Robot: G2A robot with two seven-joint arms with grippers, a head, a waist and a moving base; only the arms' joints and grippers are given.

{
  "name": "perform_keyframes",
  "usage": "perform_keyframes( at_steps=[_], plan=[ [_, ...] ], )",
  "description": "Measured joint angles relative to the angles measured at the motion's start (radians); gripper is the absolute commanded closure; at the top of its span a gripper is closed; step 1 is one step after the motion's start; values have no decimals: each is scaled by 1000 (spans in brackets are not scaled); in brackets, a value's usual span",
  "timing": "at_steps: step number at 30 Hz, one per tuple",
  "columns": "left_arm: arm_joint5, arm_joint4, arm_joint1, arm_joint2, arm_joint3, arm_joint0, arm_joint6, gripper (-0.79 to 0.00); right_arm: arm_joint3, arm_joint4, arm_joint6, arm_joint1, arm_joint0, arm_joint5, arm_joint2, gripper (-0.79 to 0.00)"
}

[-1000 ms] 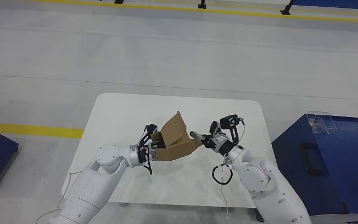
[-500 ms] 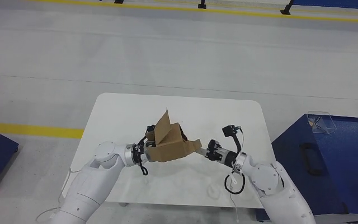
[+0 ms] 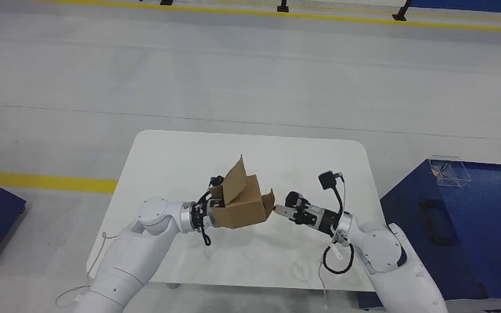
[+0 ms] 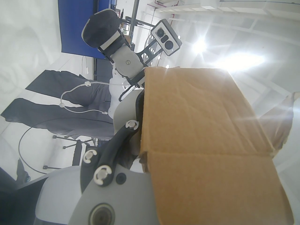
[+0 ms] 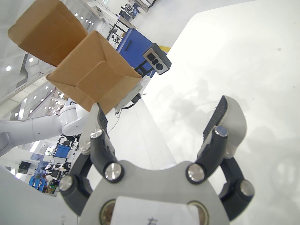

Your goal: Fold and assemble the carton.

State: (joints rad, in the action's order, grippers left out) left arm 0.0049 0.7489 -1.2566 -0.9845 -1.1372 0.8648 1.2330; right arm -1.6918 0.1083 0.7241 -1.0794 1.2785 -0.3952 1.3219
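A: Carton (image 3: 241, 205)?
B: Centre of the top view, lifted over the table (image 3: 313, 160), flaps up, clamped by the left gripper (image 3: 211, 208)
A: Right gripper (image 3: 282, 205)?
B: Spread wide, frame-right of the carton, one fingertip by its flap

The carton (image 3: 239, 207) hides the left gripper's (image 3: 208, 211) front at its 3 o'clock side and runs off the left wrist view's edge. Its flap covers the tip of one finger (image 5: 102, 118) of the right gripper (image 5: 161, 107).
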Motion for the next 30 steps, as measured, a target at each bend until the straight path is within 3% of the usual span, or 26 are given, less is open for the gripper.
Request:
perform_keyframes(
  at_steps=[30],
  plan=[
    [-9, -77, 9, -10, -63, 38, -7, 0, -24, 55, -48, -3, -24, 45, -47, -785]
  ],
)
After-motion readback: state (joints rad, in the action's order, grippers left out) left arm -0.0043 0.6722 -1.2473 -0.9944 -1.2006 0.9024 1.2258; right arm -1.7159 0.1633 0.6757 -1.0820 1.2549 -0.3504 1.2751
